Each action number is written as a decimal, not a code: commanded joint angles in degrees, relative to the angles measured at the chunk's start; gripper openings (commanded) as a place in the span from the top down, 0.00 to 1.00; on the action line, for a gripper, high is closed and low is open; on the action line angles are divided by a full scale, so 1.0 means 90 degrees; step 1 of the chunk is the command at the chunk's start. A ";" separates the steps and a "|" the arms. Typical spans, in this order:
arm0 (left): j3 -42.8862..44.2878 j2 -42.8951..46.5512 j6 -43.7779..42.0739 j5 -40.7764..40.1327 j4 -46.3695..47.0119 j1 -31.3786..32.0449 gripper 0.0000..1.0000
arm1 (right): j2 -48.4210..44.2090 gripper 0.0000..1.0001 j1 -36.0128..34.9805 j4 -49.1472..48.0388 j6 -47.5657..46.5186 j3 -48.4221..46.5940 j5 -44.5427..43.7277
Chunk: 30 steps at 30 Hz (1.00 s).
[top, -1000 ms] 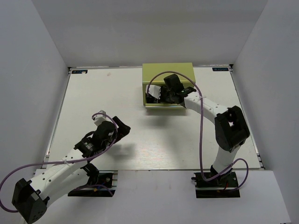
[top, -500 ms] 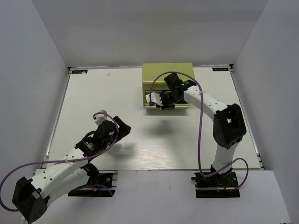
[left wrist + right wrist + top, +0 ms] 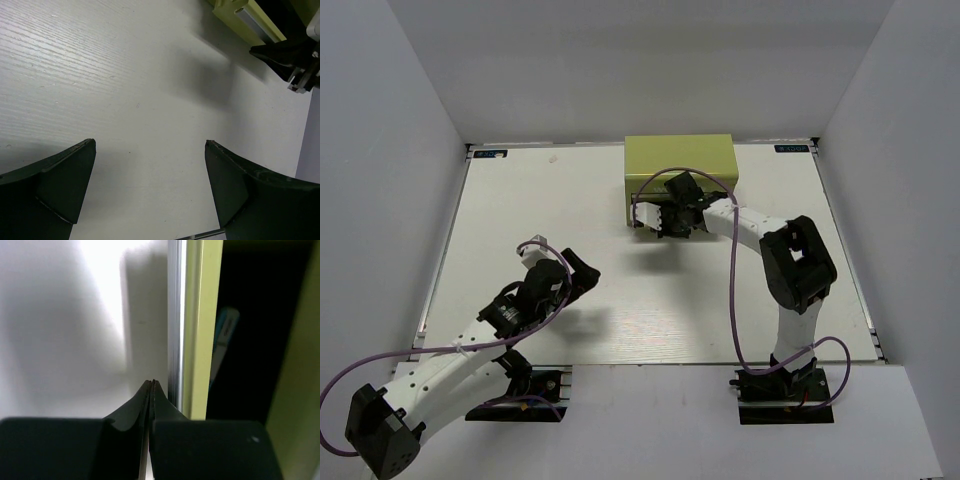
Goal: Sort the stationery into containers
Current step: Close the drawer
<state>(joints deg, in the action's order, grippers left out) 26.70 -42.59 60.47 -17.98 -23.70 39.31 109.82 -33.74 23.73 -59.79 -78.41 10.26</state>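
1. Within the last second the right gripper point(image 3: 151, 386) has drawn back from over the drawer point(image 3: 200, 315) of the olive tool chest point(image 3: 680, 155) and pinched its fingers together, empty, tips just beside the silver front rail point(image 3: 175, 315)
2. The light-blue marker point(image 3: 223, 337) lies inside the dark drawer, so probably only pushing the drawer shut remains
3. The right arm reaches forward with its elbow folded back, while the left gripper point(image 3: 150, 145) hovers over the table point(image 3: 520, 220), spread wide and holding nothing

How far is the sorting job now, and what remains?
Done, as it seems: no loose stationery shows on the table, and a light-blue marker lies in the open drawer of the green chest. In hand: the shut right hand is at the drawer front. Remaining: probably closing the drawer.
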 commanded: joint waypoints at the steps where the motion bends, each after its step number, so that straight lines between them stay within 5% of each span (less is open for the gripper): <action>1: 0.0100 0.0084 -0.0010 0.0015 -0.0062 -0.0032 0.00 | -0.0083 1.00 0.0067 -0.1746 0.0286 0.0157 -0.1081; 12: 0.0100 -0.0034 -0.0010 0.0015 -0.0062 -0.0032 0.00 | -0.0025 1.00 0.0047 -0.3222 0.0189 0.0616 -0.1990; 15: 0.0100 -0.0034 -0.0010 0.0015 -0.0062 -0.0032 0.00 | -0.0151 1.00 0.0096 -0.2852 0.0246 0.0617 -0.1805; 19: 0.0159 -0.0092 -0.0068 0.0015 0.0074 -0.0032 0.00 | -0.0609 1.00 0.0115 -0.1232 0.0460 0.0451 -0.0238; 22: 0.0159 -0.0092 -0.0204 0.0074 0.0260 -0.0032 0.00 | -0.1156 0.87 0.0145 -0.0304 0.0985 0.0412 0.1133; 23: 0.0159 -0.0092 -0.0282 0.0074 0.0328 -0.0032 0.00 | -0.1447 0.75 0.0164 -0.0070 0.1182 0.0412 0.1667; 24: 0.0159 -0.0092 -0.0283 0.0141 0.0484 -0.0032 0.00 | -0.1547 0.67 0.0155 0.0029 0.1571 0.0412 0.1808; 25: 0.0159 -0.0092 -0.0380 0.0142 0.0572 -0.0032 0.00 | -0.1732 0.48 0.0174 0.0020 0.2058 0.0412 0.1964; 27: 0.0159 -0.0092 -0.0566 0.0259 0.0874 -0.0032 0.00 | -0.2063 0.37 0.0184 -0.0058 0.2752 0.0421 0.2004; 29: 0.0159 -0.0228 -0.0858 0.0337 0.1109 -0.0032 0.00 | -0.2211 0.12 0.0233 -0.0369 0.3602 0.0519 0.1704; 30: 0.0226 -0.0345 -0.1111 0.0415 0.1313 -0.0032 0.00 | -0.2434 0.10 0.0262 -0.0419 0.3925 0.0538 0.1634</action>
<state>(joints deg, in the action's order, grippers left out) 26.72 -44.14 56.03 -16.40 -17.80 39.31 91.39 -32.25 20.51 -37.89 -72.40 22.68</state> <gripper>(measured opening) 0.995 0.875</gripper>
